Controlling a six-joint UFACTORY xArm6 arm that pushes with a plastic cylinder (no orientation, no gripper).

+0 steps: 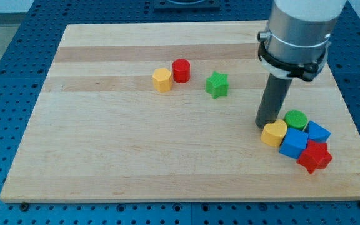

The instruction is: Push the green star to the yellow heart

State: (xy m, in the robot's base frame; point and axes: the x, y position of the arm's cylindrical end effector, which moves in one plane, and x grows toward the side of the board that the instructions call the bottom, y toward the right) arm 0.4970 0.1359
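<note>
The green star lies on the wooden board, right of the view's centre and toward the top. The yellow heart lies at the view's lower right, at the left edge of a cluster of blocks. My tip is down on the board, touching or almost touching the heart's upper left side. The tip is well to the right of and below the green star, apart from it.
A yellow hexagon and a red cylinder sit together left of the star. Beside the heart are a green cylinder, a blue cube, another blue block and a red star.
</note>
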